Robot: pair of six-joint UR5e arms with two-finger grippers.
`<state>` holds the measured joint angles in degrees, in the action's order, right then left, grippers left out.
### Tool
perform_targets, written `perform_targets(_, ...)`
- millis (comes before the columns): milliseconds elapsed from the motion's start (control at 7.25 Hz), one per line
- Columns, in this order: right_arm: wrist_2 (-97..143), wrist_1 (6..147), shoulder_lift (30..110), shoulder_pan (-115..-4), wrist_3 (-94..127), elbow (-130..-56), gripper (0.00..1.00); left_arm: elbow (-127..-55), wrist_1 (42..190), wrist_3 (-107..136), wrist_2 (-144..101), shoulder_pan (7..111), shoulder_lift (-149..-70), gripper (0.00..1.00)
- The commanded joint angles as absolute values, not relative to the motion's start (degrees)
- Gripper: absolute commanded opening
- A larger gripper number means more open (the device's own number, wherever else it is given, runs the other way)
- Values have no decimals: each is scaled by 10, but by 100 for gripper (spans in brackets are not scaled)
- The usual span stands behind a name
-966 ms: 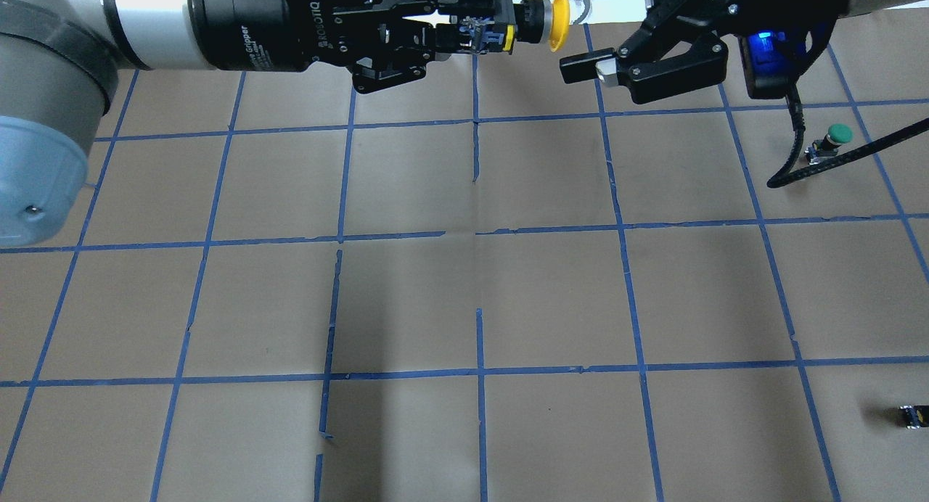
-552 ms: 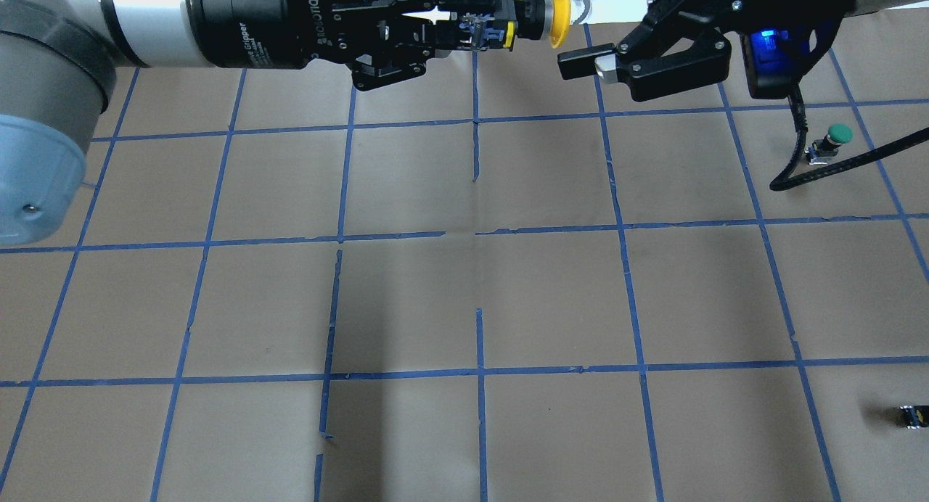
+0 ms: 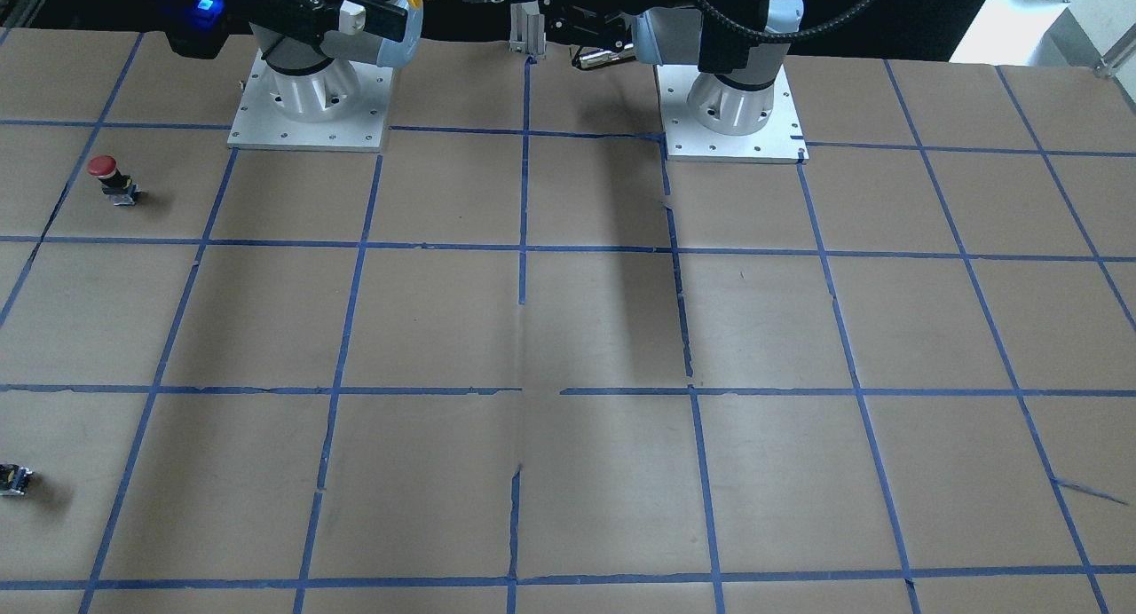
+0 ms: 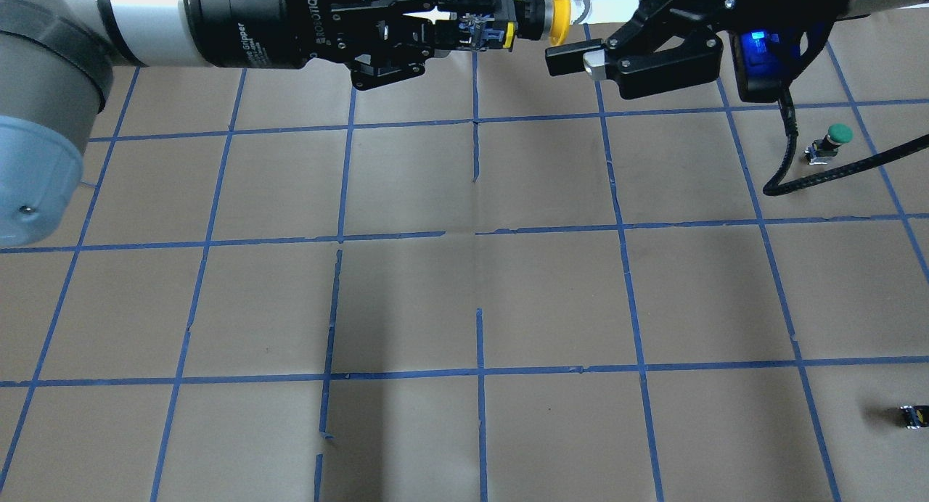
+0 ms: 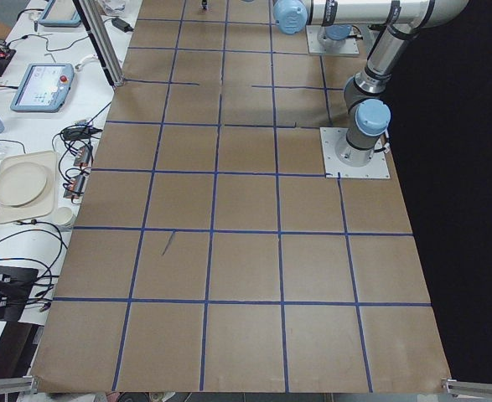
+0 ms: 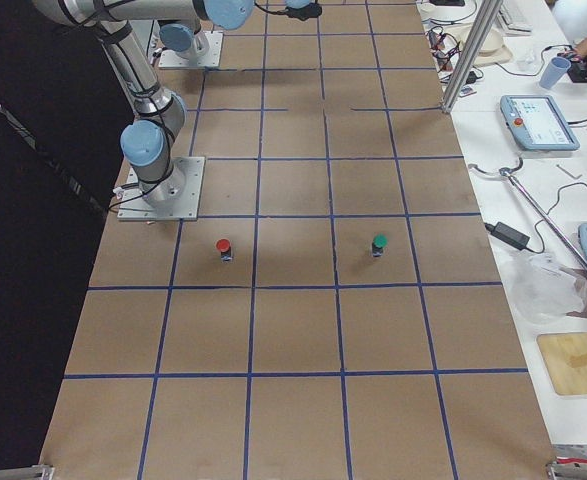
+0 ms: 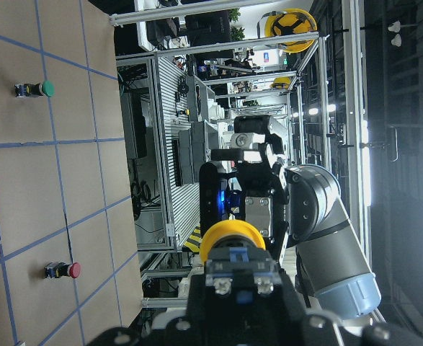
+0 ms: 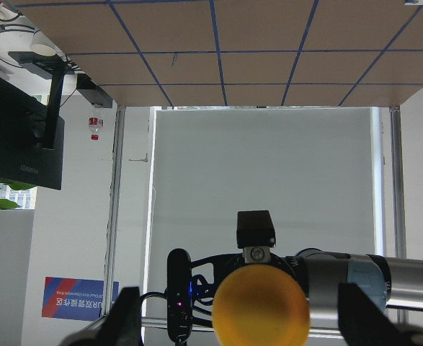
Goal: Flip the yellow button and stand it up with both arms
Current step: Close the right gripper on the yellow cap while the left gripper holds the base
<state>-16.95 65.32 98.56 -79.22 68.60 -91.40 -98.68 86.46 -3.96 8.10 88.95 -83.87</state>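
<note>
Yellow button (image 4: 557, 17): you will find it held in the air between the two grippers, lying sideways. Its round, glossy mushroom cap faces the right gripper. Behind the cap come a black collar and a black block with yellow and blue bits and screw heads.
Left gripper (image 4: 483, 23): black and angular, clamped on the block end of the yellow button. White lettering on its round barrel reads "ROBOTIQ" and "Gripper".
Right gripper (image 4: 567, 23): spread wide, with one flat finger (image 8: 128, 317) to each side of the cap and clear of it. A blue light glows at its wrist.
Table (image 4: 551, 291): matte brown paper, creased, ruled into squares with blue tape that is torn in places.
Green button (image 4: 835, 138): domed green cap on a small silver-and-black base, on the paper well apart from both grippers.
Red button (image 3: 108, 175): domed red cap on a like base, also on the paper.
Cable (image 4: 787, 154): black and ribbed, hanging from the right wrist.
</note>
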Motion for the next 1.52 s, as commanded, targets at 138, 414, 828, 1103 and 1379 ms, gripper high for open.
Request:
perform_targets(138, -170, 652, 984, -790, 686, -914, 39, -991, 853, -42, 82, 889, -837, 2)
perform_targets(414, -169, 652, 984, -790, 686, -914, 12, -991, 852, -42, 81, 889, -836, 2)
perform_targets(828, -168, 651, 984, -789, 686, -913, 7, -991, 853, -32, 78, 889, -835, 99)
perform_targets(1103, -169, 652, 983, -789, 686, -911, 7, -991, 853, -31, 82, 889, -833, 99)
perform_targets(1379, -224, 682, 979, -786, 660, -911, 7, -985, 854, -19, 91, 877, -842, 99)
